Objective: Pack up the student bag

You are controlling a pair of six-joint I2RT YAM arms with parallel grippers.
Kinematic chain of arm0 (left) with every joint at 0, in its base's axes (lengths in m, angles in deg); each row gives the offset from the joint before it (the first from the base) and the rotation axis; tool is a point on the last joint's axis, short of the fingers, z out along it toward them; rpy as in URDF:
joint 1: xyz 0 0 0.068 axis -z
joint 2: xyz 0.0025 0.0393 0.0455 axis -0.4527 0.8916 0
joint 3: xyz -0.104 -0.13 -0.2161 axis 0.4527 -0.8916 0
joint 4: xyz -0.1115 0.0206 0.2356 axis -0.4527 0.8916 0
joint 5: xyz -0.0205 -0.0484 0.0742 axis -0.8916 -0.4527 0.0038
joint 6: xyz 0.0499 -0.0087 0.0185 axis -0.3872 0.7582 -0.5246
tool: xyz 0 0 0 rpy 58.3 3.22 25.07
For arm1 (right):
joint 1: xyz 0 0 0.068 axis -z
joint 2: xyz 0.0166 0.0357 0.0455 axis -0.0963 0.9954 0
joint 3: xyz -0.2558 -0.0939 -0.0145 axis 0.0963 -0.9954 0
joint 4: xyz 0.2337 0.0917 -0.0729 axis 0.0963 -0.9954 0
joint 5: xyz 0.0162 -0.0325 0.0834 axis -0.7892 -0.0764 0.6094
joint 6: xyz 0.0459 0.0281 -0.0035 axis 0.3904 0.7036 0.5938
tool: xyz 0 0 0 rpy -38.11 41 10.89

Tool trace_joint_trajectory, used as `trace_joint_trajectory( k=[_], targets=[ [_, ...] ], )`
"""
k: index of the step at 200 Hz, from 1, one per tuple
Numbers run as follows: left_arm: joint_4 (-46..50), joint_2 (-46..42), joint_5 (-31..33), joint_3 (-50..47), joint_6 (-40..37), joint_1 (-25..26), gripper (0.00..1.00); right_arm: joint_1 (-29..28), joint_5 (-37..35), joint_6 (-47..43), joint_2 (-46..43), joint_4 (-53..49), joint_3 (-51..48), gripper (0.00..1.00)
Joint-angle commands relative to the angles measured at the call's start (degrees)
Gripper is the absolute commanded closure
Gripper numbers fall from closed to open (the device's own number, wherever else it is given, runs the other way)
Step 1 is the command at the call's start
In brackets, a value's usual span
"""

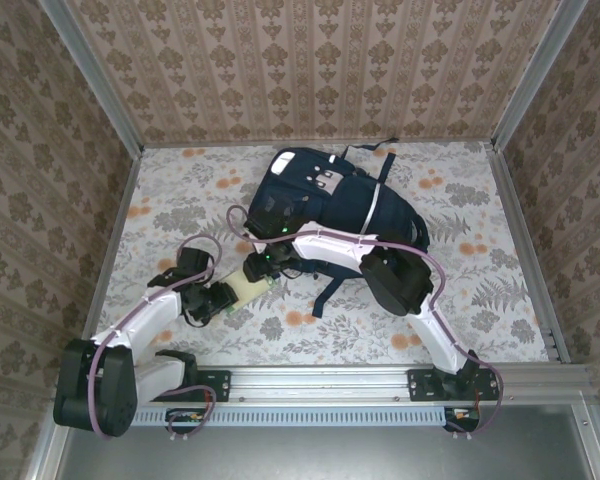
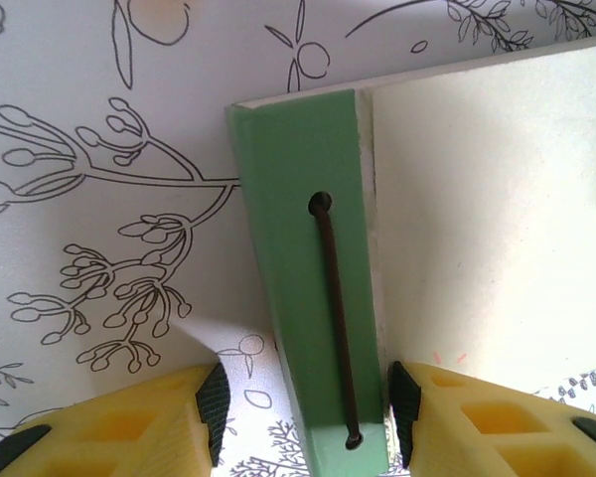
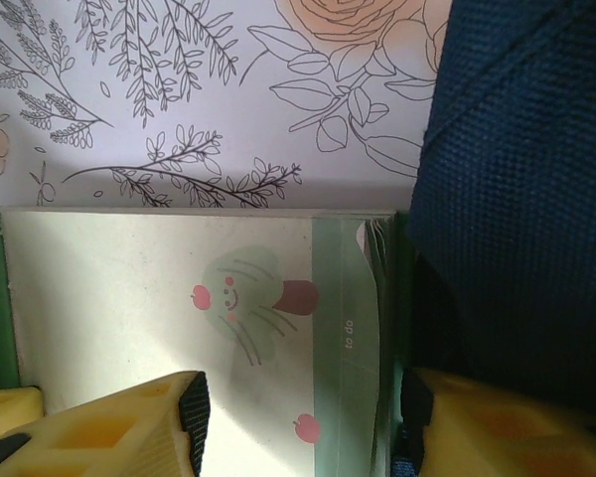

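Left gripper (image 2: 308, 409), part open, straddles the notebook (image 2: 477, 248) at its spine, clamping nothing; right gripper (image 3: 303, 417), half open and empty, hangs over its page edge beside the student bag (image 3: 521, 199).

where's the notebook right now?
Top view: the green-spined notebook lies left of centre, at the near-left edge of the student bag, between the left gripper and the right gripper.

A robot test booth styled like a home: wallpaper panels (image 1: 310, 70) in metal framing (image 1: 93, 80), floral tablecloth (image 1: 180, 200), arms (image 1: 435, 330) bolted to a rail (image 1: 320, 382).
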Motion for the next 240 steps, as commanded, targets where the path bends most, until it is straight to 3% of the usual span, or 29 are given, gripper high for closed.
trace_joint_trajectory(
  k=[1, 66, 126, 155, 172, 240],
  targets=[
    [3.82, 0.27, 2.27, -1.3, -0.4, 0.54, 0.5, -0.93, 0.52, -1.45, 3.5, -4.81, 1.14, 0.45],
    [0.21, 5.1, -0.16, -0.51, -1.53, 1.2, 0.58, -0.34, 13.94, 1.7, -2.17, -1.36, -0.37, 0.57],
    [-0.4, 5.31, -0.34, -0.55, -2.05, 1.65, 0.61, 2.7, 27.33, 6.76, -4.41, 4.4, -3.32, 0.61],
    [0.11, 4.64, -0.12, -0.33, -2.29, 1.71, 0.61, 3.45, 30.75, 8.65, -2.28, 6.24, -3.71, 0.57],
    [0.52, 4.03, 0.01, -0.16, -2.41, 1.75, 0.6, 3.48, 32.69, 9.25, -0.64, 6.34, -2.77, 0.48],
    [0.68, 3.17, -0.08, -0.16, -2.4, 2.45, 0.6, 3.36, 37.28, 10.91, 2.66, 7.75, -0.8, 0.35]
  ],
)
